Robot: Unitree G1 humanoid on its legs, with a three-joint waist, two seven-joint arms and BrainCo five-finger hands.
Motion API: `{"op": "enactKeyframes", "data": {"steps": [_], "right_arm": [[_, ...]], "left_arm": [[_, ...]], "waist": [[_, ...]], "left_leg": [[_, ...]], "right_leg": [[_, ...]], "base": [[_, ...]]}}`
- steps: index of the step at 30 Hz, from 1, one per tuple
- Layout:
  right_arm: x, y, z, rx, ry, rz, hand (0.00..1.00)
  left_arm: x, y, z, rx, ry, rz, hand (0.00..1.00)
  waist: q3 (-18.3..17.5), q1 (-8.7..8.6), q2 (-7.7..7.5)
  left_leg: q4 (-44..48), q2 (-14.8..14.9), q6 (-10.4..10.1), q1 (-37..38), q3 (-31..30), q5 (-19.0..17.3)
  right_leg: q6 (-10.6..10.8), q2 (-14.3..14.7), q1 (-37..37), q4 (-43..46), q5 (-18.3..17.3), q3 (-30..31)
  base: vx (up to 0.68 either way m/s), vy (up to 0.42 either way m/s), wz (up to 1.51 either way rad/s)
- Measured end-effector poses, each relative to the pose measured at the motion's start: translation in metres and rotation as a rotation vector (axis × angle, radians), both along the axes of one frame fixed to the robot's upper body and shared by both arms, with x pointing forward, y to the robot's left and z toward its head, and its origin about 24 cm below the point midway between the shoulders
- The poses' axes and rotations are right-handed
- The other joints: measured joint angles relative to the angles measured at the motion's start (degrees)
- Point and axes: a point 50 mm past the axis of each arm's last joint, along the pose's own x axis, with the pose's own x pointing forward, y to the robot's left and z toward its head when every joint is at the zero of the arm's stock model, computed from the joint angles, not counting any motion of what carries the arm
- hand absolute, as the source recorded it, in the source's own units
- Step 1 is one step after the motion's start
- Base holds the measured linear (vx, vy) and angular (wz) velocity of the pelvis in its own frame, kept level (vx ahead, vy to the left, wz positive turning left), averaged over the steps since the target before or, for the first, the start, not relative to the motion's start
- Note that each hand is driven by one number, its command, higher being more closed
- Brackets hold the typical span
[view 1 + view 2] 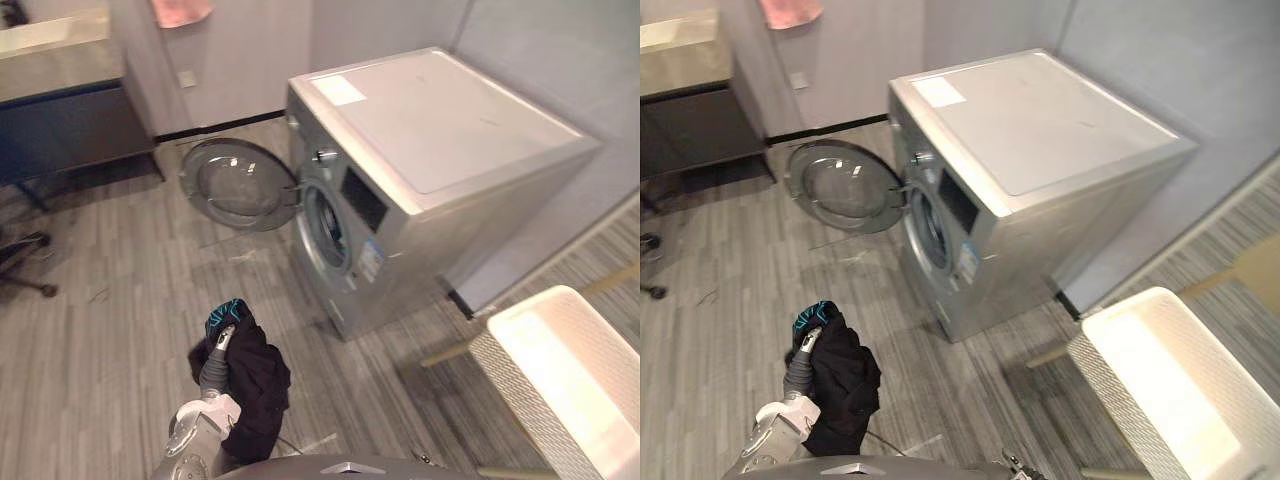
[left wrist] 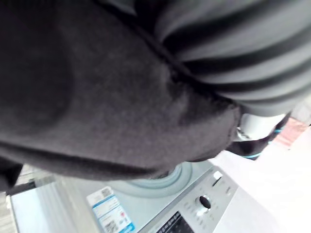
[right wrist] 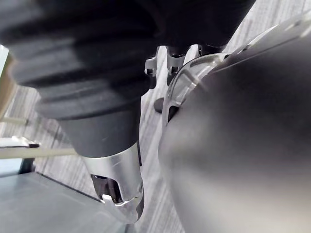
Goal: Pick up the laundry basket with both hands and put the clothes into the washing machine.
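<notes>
My left hand (image 1: 223, 338) is held up over the floor at the lower left, shut on a black garment with teal trim (image 1: 255, 385) that hangs down around it. In the left wrist view the same dark cloth (image 2: 97, 87) drapes over the hand, with the machine's front and knob (image 2: 204, 200) beyond it. The silver washing machine (image 1: 430, 160) stands ahead to the right. Its round door (image 1: 235, 185) is swung open to the left, and some cloth shows inside the drum (image 1: 328, 232). The white laundry basket (image 1: 565, 380) sits at the lower right. My right hand (image 3: 82, 68) shows close up, low over the floor.
A dark cabinet with a light top (image 1: 60, 100) stands at the back left, and a pink cloth (image 1: 180, 10) hangs on the wall. A chair base (image 1: 25, 265) lies at the far left. Light wooden bars (image 1: 450, 352) stick out by the basket.
</notes>
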Motion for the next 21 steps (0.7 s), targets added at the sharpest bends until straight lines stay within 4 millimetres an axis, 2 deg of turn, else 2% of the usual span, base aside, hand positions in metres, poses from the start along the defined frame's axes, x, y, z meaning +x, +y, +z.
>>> {"op": "enactKeyframes", "data": {"steps": [1, 2, 3, 4, 5, 6, 7, 8, 9, 10, 12, 14, 16, 17, 20, 21], "right_arm": [[-0.001, -0.002, 0.001, -0.010, -0.016, -0.002, 0.00], [0.000, 0.000, 0.003, -0.018, -0.051, -0.004, 0.00], [0.005, 0.011, 0.003, 0.011, -0.100, -0.023, 0.00], [0.007, 0.021, 0.002, 0.041, -0.116, -0.036, 0.00], [0.010, 0.037, 0.000, 0.083, -0.143, -0.058, 0.00], [0.010, 0.041, 0.000, 0.095, -0.151, -0.062, 0.00], [0.011, 0.044, 0.000, 0.103, -0.162, -0.075, 0.00], [0.011, 0.043, 0.000, 0.101, -0.170, -0.089, 0.00], [0.008, 0.044, 0.000, 0.104, -0.163, -0.092, 0.00], [-0.009, 0.047, -0.003, 0.113, -0.123, -0.116, 0.00], [-0.015, 0.038, -0.002, 0.088, -0.112, -0.122, 0.00], [-0.015, 0.036, -0.001, 0.081, -0.107, -0.103, 0.00], [-0.016, 0.038, -0.002, 0.083, -0.101, -0.085, 0.00], [-0.015, 0.037, -0.001, 0.081, -0.103, -0.076, 0.00], [-0.017, 0.038, -0.002, 0.083, -0.089, -0.074, 0.00], [-0.017, 0.036, -0.001, 0.075, -0.097, -0.079, 0.00]], "left_arm": [[-0.002, -0.002, -0.001, 0.003, 0.007, -0.002, 1.00], [-0.006, -0.005, -0.002, -0.001, 0.016, 0.001, 1.00], [-0.006, 0.001, -0.002, 0.032, 0.011, 0.016, 1.00], [-0.005, 0.003, -0.001, 0.051, 0.006, 0.016, 1.00], [-0.001, 0.002, 0.001, 0.075, -0.010, -0.003, 1.00], [0.001, 0.000, 0.002, 0.080, -0.017, -0.016, 1.00], [0.003, -0.007, 0.002, 0.086, -0.022, -0.052, 1.00], [0.003, -0.013, 0.001, 0.079, -0.021, -0.076, 1.00], [0.006, -0.020, 0.002, 0.079, -0.033, -0.110, 1.00], [0.016, -0.033, 0.006, 0.055, -0.059, -0.137, 1.00], [0.018, -0.043, 0.007, 0.020, -0.066, -0.130, 1.00], [0.019, -0.047, 0.008, 0.012, -0.068, -0.131, 1.00], [0.021, -0.048, 0.009, 0.012, -0.076, -0.137, 1.00], [0.022, -0.051, 0.011, 0.009, -0.084, -0.146, 1.00], [0.019, -0.054, 0.010, 0.004, -0.078, -0.163, 1.00], [0.021, -0.056, 0.013, -0.005, -0.091, -0.161, 1.00]], "waist": [[0.00, 0.03, 0.11], [0.25, 0.12, 0.48], [0.30, -0.41, 0.37], [0.21, -0.91, -0.60], [0.62, -1.42, -2.93], [1.05, -1.62, -3.94], [1.47, -2.08, -4.72], [1.48, -2.62, -4.64], [1.20, -3.33, -5.87], [1.69, -5.46, -6.16], [2.20, -4.63, -3.68], [2.19, -4.12, -3.42], [0.88, -4.79, -2.67], [0.79, -5.44, -2.63], [-0.69, -5.74, -2.14], [-0.48, -5.75, -1.60]], "left_leg": [[-0.73, -0.57, 0.76, 1.06, -0.44, 0.06], [-2.54, -1.16, 1.45, 3.26, -1.91, 0.34], [-4.35, -1.29, 2.19, 4.76, -4.73, 1.38], [-5.42, -1.62, 2.26, 4.90, -5.76, 2.10], [-7.53, -2.75, 2.59, 5.54, -7.12, 2.83], [-8.39, -3.38, 2.97, 6.10, -7.30, 3.06], [-9.82, -4.07, 3.45, 6.78, -7.35, 3.39], [-10.47, -4.50, 3.47, 6.73, -7.33, 3.40], [-12.39, -6.87, 3.54, 7.11, -8.29, 3.44], [-7.01, -7.90, 3.19, 5.91, -6.39, 2.69], [-7.26, -6.27, 2.82, 7.78, -5.78, 2.11], [-9.20, -5.73, 2.58, 9.75, -5.78, 2.23], [-9.52, -5.19, 2.45, 9.69, -5.96, 1.83], [-8.98, -4.78, 2.38, 9.63, -6.42, 0.62], [-6.47, -3.41, 1.23, 10.06, -6.30, -1.99], [6.20, -2.05, -0.57, 5.90, -6.53, -4.11]], "right_leg": [[-3.38, -0.28, -0.43, 1.86, 2.64, 4.41], [-3.40, 0.54, -3.03, 7.23, 4.80, 14.84], [2.61, 5.29, -6.62, 15.61, -5.81, 23.26], [3.12, 8.12, -8.29, 18.98, -10.93, 25.29], [2.41, 12.81, -11.21, 23.37, -17.41, 27.83], [2.50, 15.11, -12.47, 24.48, -19.76, 28.43], [3.36, 19.62, -14.54, 23.93, -23.38, 28.90], [4.56, 22.43, -15.11, 20.77, -25.07, 28.94], [4.97, 24.24, -14.85, 12.31, -26.30, 29.87], [4.51, 23.95, -13.61, 11.70, -23.66, 29.10], [4.96, 24.53, -12.17, 11.75, -23.36, 28.01], [4.22, 24.90, -9.79, 9.25, -22.63, 27.37], [4.23, 25.48, -8.81, 6.99, -22.40, 26.55], [4.32, 26.28, -7.78, 5.58, -22.35, 26.40], [4.07, 28.27, -5.40, 2.74, -22.60, 27.28], [3.76, 29.77, -3.12, 1.88, -23.23, 27.26]], "base": [[-0.04, 0.201, 0.90], [0.07, 0.191, 0.74], [0.08, 0.201, 0.75], [0.08, 0.115, 0.84], [0.02, 0.030, 0.69], [0.02, -0.002, 0.74], [0.01, -0.037, 0.58], [0.01, -0.071, 0.85], [0.12, -0.049, 1.66], [0.17, -0.048, 1.60], [0.18, -0.015, 0.73], [0.18, -0.019, 0.02], [0.18, -0.020, 0.07], [0.18, -0.001, -0.03], [0.22, -0.008, -0.09], [0.30, -0.014, -0.14]]}}
